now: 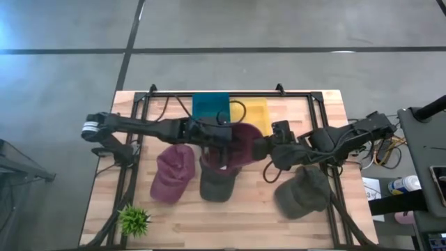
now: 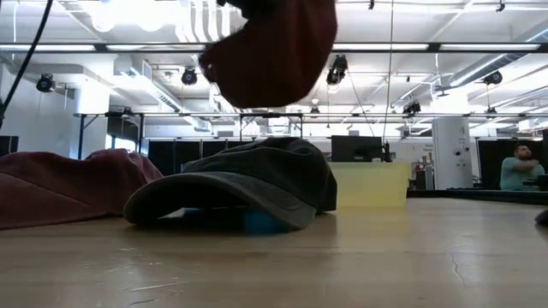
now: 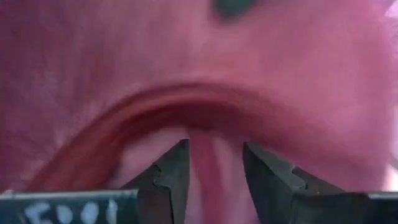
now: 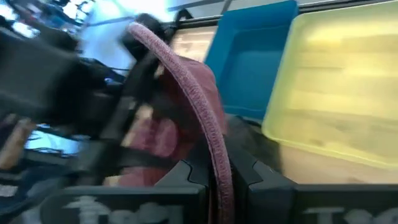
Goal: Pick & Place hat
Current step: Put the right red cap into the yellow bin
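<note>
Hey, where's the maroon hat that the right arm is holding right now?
The maroon hat hangs mid-table in the high view, gripped by the right pincer, above the grey hat, before the bins.

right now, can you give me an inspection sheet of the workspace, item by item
surface: wooden table, black frame rails round it
job's things: maroon hat lifted off the table between both arms; blue bin and yellow bin side by side at the far edge
clutter: second maroon hat, dark grey hat and olive hat lying on the table; small green plant at the near left corner
grippers: left pincer part open at the lifted hat's fabric; right pincer shut on its brim
cables: loose wires beside the right arm's base
surroundings: a person seated far behind
</note>
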Controlling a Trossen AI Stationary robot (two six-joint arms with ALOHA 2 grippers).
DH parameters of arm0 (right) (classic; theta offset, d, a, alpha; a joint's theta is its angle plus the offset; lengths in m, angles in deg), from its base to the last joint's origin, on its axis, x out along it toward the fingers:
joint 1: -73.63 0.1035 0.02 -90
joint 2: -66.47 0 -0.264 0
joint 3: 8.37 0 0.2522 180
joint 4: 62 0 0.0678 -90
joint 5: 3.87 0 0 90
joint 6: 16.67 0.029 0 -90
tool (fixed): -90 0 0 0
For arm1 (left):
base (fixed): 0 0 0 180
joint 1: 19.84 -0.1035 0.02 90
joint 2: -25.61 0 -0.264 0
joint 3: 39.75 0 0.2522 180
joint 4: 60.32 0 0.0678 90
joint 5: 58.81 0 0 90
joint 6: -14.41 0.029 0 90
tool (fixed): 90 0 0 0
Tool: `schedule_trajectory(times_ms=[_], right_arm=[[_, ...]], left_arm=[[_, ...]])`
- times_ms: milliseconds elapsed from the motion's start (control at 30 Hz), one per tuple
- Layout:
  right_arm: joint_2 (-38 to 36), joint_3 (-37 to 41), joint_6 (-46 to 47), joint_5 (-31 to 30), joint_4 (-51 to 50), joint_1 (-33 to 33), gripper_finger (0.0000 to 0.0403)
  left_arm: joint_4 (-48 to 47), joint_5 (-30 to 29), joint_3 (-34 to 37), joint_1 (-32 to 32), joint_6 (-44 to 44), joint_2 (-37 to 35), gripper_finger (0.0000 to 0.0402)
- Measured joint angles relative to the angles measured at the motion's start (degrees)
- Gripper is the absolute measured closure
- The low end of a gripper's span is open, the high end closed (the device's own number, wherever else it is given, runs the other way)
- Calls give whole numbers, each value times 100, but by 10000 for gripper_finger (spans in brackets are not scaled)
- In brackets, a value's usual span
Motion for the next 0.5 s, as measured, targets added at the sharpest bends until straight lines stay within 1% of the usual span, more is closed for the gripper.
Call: schedule_trajectory(times_ms=[133, 200, 300, 500], right_arm=[[-5, 9, -201, -15, 397, 31, 390], [-25, 9, -259, -24, 484, 55, 390], [-75, 9, -241, -30, 482, 89, 390], [-243, 9, -232, -87, 511, 144, 390]], left_arm=[[77, -947, 3, 43, 566, 196, 259], [107, -1264, 14, 47, 709, 251, 259], [134, -1487, 25, 50, 856, 290, 259], [-44, -2106, 36, 51, 1552, 264, 259]])
